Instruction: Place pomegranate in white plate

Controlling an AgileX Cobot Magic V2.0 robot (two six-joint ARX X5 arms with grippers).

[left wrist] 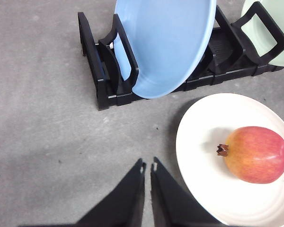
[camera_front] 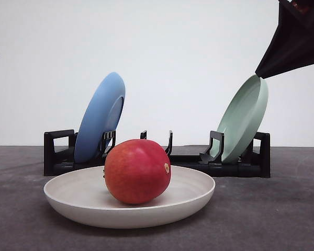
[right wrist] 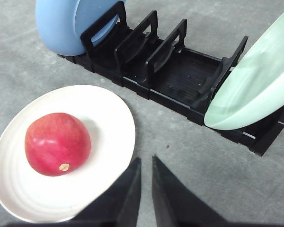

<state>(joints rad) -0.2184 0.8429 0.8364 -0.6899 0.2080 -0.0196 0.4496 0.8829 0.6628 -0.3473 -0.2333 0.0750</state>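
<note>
Pomegranate (camera_front: 137,171): sitting inside the white plate (camera_front: 193,196), a bit off-centre, resting on its side with the crown end pointing sideways. Nothing is gripping it.

White plate: flat on the grey tabletop (camera_front: 282,209) toward the near edge, just in front of the black dish rack (camera_front: 240,167).

Rack: holds a blue plate (camera_front: 100,117) leaning at one end and a pale green plate (camera_front: 243,119) at the other, with free slots between.

Task status: looks done to me, fruit's on the plate.

Risk: honestly not much left, but the fruit is round and lying on a shallow dish, so any bump to the rim as an arm pulls away could roll it toward the edge or over it. The right one is closest to the plate rim, so that's the one I'd watch.

Left hand (left wrist: 148,166): fingers nearly together, only a thin slit between the tips, nothing in them, above bare tabletop just beside the white plate.

Right hand (right wrist: 145,161): narrow gap between the tips, holding nothing, over tabletop between plate and rack.
</note>
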